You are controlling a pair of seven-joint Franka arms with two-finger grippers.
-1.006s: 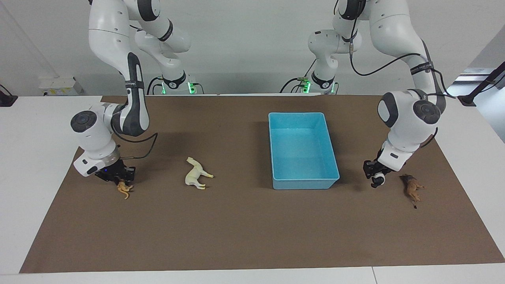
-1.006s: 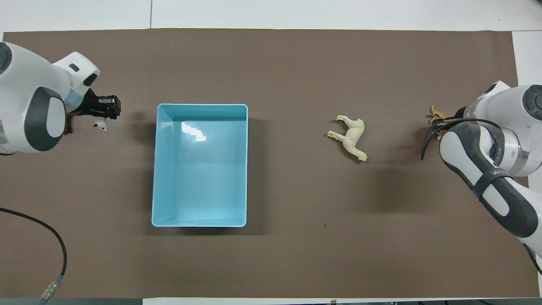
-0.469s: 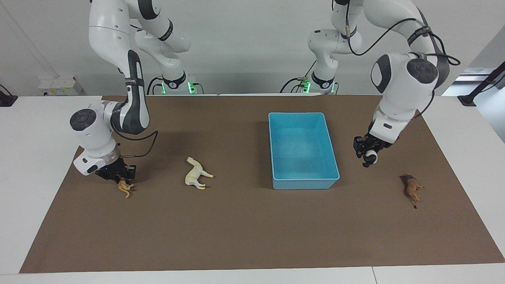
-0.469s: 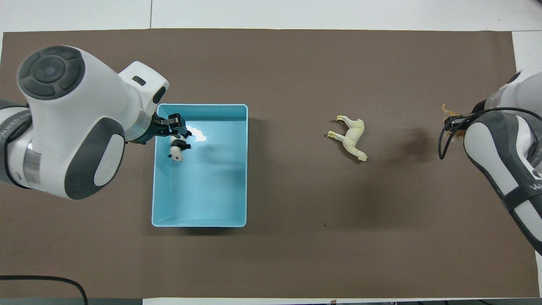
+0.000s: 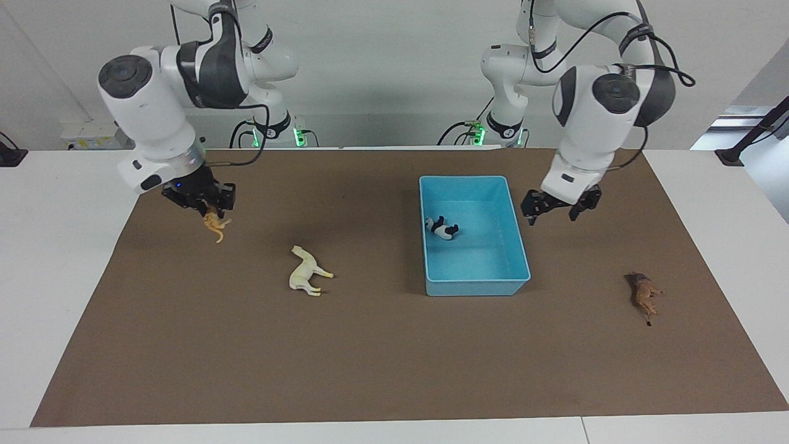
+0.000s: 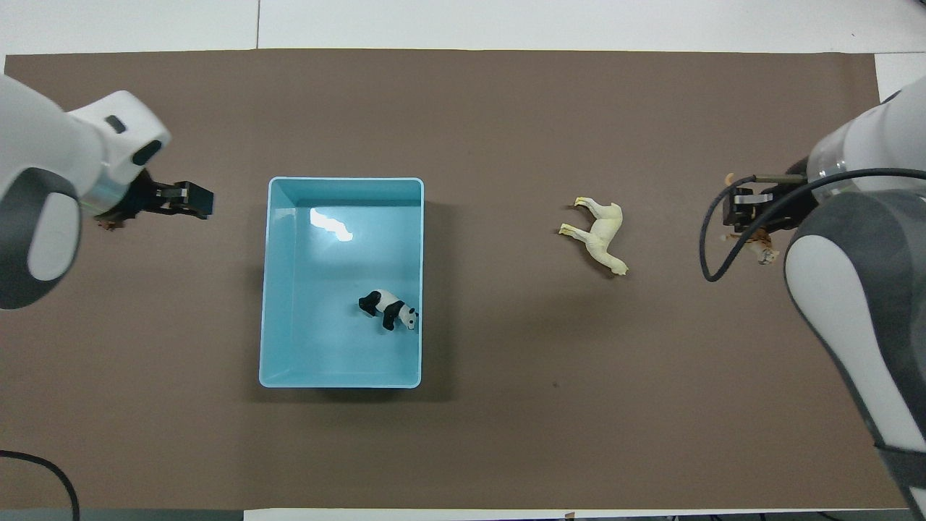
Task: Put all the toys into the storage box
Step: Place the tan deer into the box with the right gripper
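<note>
The brown mat [image 5: 394, 357] covers most of the table, and on it toward the left arm's end sits the storage box [image 5: 519, 246], a light blue tub with low walls. One toy is already inside: the panda [image 5: 442, 227] lies on its floor, close to the wall that faces the horse.

The cream horse [image 5: 306, 271] lies on its side on the mat between the box and the right arm's end. The brown lion [image 5: 643, 295] lies on the mat at the left arm's end, farther from the robots than the box's middle.

The right gripper [image 5: 209, 206] is raised over the mat at its own end, jaws clamped on the tiger [image 5: 215, 226], which dangles below the fingers. The left gripper [image 5: 560, 208] hangs empty just beside the box, over bare mat — jaws apart.

The step in hand looks like carrying the tiger to the box. To do it well, the right arm should keep its height while crossing over the horse, travel until the dangling toy is clearly inside the rim, and release low so it does not bounce out. The left arm would best go for the lion, keeping clear of the box — both arms meeting there risks a collision.
</note>
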